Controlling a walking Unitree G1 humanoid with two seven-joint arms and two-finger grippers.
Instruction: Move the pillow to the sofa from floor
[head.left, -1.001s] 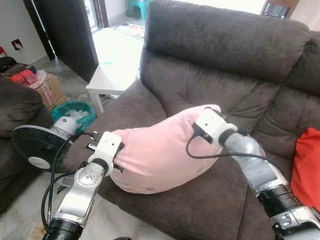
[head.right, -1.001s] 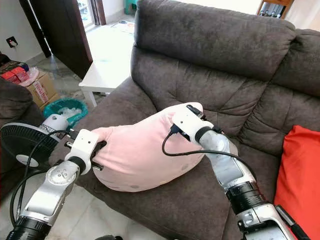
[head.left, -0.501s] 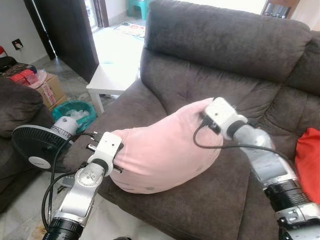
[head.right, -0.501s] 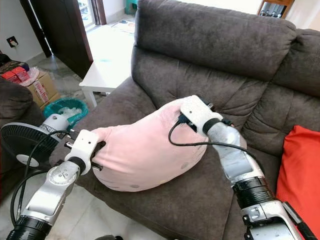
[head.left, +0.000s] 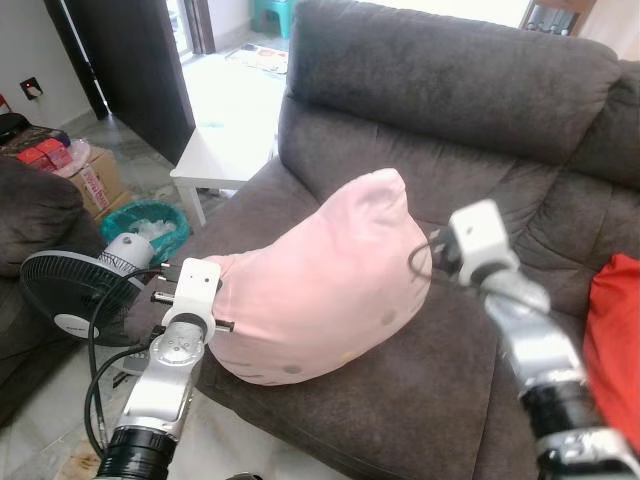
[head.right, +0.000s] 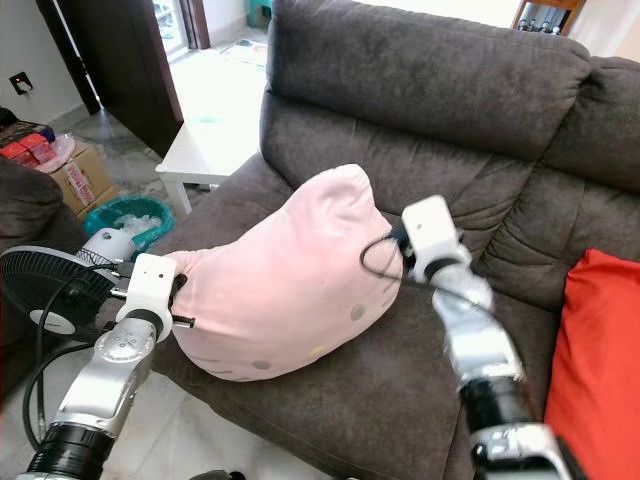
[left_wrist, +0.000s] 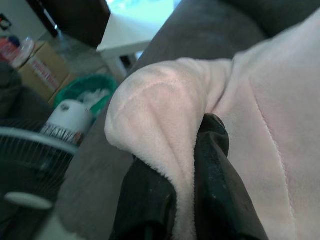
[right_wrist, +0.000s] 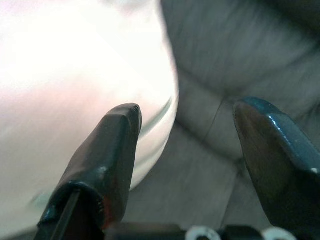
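Dark grey sofa, pink pillow on its seat, left gripper at 9 o'clock pinching the pillow's corner, right gripper at 3 o'clock, fingers spread, off it.

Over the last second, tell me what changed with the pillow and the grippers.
The right gripper let go of the pillow and drew back toward the robot's right; its fingers now stand open beside it. Freed, the pillow's upper corner sprang up against the sofa back. The left gripper stayed pinched on the pillow's other corner, and the pillow stayed on the seat.
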